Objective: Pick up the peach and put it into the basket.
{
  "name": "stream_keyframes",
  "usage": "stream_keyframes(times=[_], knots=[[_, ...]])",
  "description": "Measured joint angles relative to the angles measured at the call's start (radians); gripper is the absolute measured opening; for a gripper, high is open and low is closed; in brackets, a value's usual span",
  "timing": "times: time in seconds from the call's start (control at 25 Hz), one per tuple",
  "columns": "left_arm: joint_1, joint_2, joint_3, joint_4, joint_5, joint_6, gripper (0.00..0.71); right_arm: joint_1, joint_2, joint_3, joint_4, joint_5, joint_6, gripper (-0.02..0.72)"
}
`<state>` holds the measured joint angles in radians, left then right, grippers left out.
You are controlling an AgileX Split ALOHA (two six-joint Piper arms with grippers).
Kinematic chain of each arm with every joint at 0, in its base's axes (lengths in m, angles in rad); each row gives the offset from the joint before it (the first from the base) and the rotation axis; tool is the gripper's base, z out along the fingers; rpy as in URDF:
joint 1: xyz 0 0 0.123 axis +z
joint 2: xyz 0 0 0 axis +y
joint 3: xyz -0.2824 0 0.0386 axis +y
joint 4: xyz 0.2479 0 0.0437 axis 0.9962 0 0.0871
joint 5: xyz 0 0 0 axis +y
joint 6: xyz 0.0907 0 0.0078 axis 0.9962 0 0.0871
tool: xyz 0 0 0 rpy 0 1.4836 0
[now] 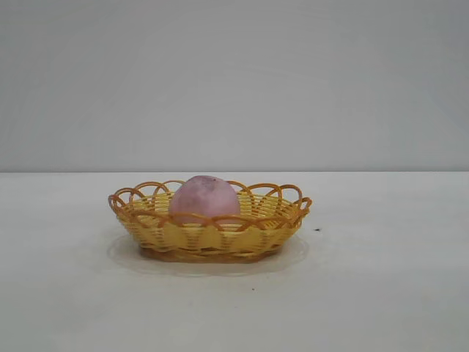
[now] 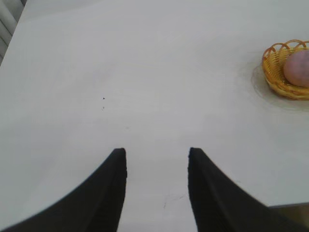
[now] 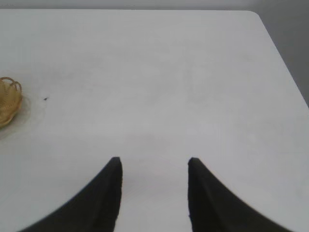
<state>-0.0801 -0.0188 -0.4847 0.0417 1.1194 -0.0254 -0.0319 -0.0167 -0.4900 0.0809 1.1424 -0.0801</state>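
The pink-mauve peach point(image 1: 204, 196) lies inside the yellow-orange woven basket point(image 1: 220, 235) at the middle of the white table. Peach point(image 2: 298, 67) and basket point(image 2: 273, 67) also show in the left wrist view, far from my left gripper point(image 2: 157, 153), which is open and empty over bare table. My right gripper point(image 3: 154, 162) is open and empty over bare table; only an edge of the basket point(image 3: 8, 102) shows in its view. Neither gripper shows in the exterior view.
The white table point(image 1: 381, 293) spreads around the basket. A small dark speck point(image 1: 317, 229) lies to the right of the basket. The table's edge point(image 3: 285, 63) and rounded corner show in the right wrist view.
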Motion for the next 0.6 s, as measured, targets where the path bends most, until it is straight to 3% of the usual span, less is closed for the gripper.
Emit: stream_keyframes(times=[0.6], knots=[[0.0,0.0,0.0,0.0,0.002,0.0,0.259,0.0,0.0,0.002,0.016,0.0,0.017,0.314]])
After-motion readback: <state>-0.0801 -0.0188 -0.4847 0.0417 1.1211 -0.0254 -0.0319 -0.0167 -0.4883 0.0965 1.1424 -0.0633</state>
